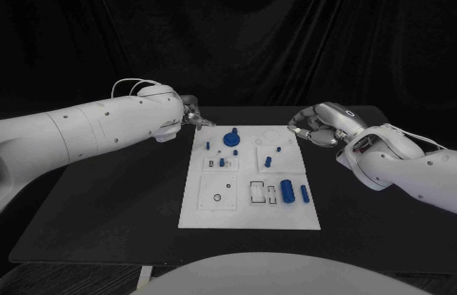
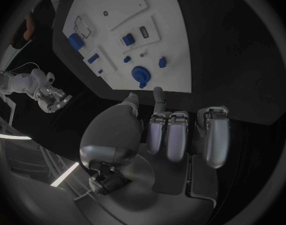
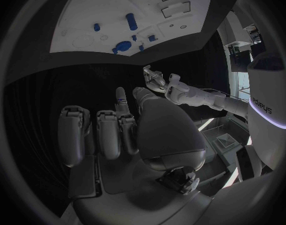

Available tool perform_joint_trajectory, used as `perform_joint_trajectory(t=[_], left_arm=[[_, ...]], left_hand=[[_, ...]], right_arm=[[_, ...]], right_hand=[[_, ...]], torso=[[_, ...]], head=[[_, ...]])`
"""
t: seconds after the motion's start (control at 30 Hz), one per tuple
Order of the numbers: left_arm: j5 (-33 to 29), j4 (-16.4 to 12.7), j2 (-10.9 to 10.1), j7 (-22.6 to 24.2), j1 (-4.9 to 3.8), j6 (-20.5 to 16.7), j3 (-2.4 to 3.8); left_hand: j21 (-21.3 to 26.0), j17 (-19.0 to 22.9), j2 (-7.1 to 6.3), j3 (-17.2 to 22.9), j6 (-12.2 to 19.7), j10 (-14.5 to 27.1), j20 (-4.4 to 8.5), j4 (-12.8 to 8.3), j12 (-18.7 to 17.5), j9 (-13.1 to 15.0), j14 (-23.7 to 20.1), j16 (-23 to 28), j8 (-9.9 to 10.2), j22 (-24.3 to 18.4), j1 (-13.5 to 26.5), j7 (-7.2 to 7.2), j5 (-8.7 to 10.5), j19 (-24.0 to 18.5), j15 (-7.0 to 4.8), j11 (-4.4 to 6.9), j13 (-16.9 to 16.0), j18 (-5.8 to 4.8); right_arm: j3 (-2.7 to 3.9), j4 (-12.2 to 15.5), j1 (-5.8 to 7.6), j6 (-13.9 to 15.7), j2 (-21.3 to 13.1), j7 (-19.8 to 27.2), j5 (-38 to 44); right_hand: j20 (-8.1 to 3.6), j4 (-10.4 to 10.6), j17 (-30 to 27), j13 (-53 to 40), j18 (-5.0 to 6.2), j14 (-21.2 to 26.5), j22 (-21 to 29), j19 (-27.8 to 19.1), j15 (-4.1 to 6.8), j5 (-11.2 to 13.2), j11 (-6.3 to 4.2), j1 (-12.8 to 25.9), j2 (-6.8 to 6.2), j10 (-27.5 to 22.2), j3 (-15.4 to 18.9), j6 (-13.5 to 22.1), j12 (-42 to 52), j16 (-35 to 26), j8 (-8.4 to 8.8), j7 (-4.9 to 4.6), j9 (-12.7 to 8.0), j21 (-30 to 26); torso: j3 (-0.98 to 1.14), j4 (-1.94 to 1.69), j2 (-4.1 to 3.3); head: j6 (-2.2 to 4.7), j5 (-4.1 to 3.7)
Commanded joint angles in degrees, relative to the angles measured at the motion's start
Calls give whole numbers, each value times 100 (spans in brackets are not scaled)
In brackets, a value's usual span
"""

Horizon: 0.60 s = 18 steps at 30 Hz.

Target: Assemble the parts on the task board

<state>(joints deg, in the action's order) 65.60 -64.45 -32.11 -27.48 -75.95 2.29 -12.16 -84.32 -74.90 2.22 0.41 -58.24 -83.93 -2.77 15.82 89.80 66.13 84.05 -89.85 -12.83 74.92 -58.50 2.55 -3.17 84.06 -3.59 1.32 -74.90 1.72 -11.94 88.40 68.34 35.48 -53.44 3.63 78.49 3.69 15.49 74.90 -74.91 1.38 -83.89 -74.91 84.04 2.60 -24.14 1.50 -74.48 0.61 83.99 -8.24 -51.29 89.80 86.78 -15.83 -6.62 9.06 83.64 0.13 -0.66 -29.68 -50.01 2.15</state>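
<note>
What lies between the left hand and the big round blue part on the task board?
In the head view, only a bare strip of the white task board separates the left hand from the round blue part; nothing else lies there.

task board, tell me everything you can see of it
The task board is a flat white rectangular plate lying in the middle of the black table, long side running away from the robot. Its face carries raised square panels, small round holes and dark-outlined rectangular slots. Small blue parts sit on it, the largest a thick cylinder near the right edge. Neither hand touches it: the left hand hovers by its far left corner, the right hand off its far right.
</note>
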Motion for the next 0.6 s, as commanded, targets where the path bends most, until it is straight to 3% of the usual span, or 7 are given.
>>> perform_joint_trajectory(t=[0.03, 0.07, 0.2, 0.3, 0.6], left_arm=[[71, 263, 95, 327, 103, 241, 1], [72, 346, 126, 366, 135, 253, 1], [73, 624, 250, 483, 260, 286, 1], [74, 791, 336, 546, 343, 307, 1], [74, 1185, 520, 753, 500, 411, 1]], left_hand=[[38, -1510, 13, -62, -103, -607, -47, -11, 20, -558, 595, -15, 387, 1243, -123, 74, 18, 143, 45, -73, -1510, 2], [31, -1510, 26, -76, -140, -607, -53, -16, 20, -711, 595, -15, 480, 1251, -161, 80, -7, 151, 54, -83, -1510, 0], [20, -1510, 27, -94, -181, -607, -61, -17, 20, -812, 595, -15, 532, 1260, -180, 83, -3, 162, 55, -87, -1510, -4], [18, -1510, 30, -117, -286, -607, -62, -11, 20, -871, 595, -15, 527, 1264, -188, 66, 0, 166, 53, -79, -1510, -4], [53, -1510, 12, -216, -365, -607, -59, 58, 20, -819, 595, -15, 456, 1258, -85, 51, 22, 143, 47, -68, -1510, 5]], right_arm=[[4, 16, -10, 75, -9, -2, -28], [4, 14, -10, 69, -8, 0, -32], [5, 11, -10, 44, -2, 14, -44], [5, 8, -10, 30, 2, 29, -52], [5, 11, -10, -10, -10, 37, -99]], right_hand=[[31, 45, 744, -1509, 31, -459, -1282, 310, -41, -14, 30, 15, -15, 601, -5, -43, 20, 3, 40, 19, -11, 36], [30, 57, 747, -1509, 32, -460, -1280, 308, -40, -13, 30, 29, -12, 601, -2, -52, 20, 5, 40, 20, -11, 31], [26, 95, 748, -1509, 27, -463, -1287, 319, -35, -15, 23, 99, -11, 601, 16, -85, 20, 7, 54, 27, -14, 48], [21, 115, 753, -1509, 24, -465, -1292, 326, -30, -7, 17, 235, 2, 601, 51, -113, 20, 11, 80, 32, -21, 60], [16, 106, 747, -1509, 24, -465, -1293, 328, -27, 32, 14, 397, 35, 601, 82, -250, 20, 11, 74, 44, -10, 57]], torso=[[8, 14, 5], [10, 12, 7], [4, 13, -16], [-7, -5, -37], [-5, -14, -31]], head=[[1, -3], [1, -8], [1, 5], [1, -3], [1, -9]])
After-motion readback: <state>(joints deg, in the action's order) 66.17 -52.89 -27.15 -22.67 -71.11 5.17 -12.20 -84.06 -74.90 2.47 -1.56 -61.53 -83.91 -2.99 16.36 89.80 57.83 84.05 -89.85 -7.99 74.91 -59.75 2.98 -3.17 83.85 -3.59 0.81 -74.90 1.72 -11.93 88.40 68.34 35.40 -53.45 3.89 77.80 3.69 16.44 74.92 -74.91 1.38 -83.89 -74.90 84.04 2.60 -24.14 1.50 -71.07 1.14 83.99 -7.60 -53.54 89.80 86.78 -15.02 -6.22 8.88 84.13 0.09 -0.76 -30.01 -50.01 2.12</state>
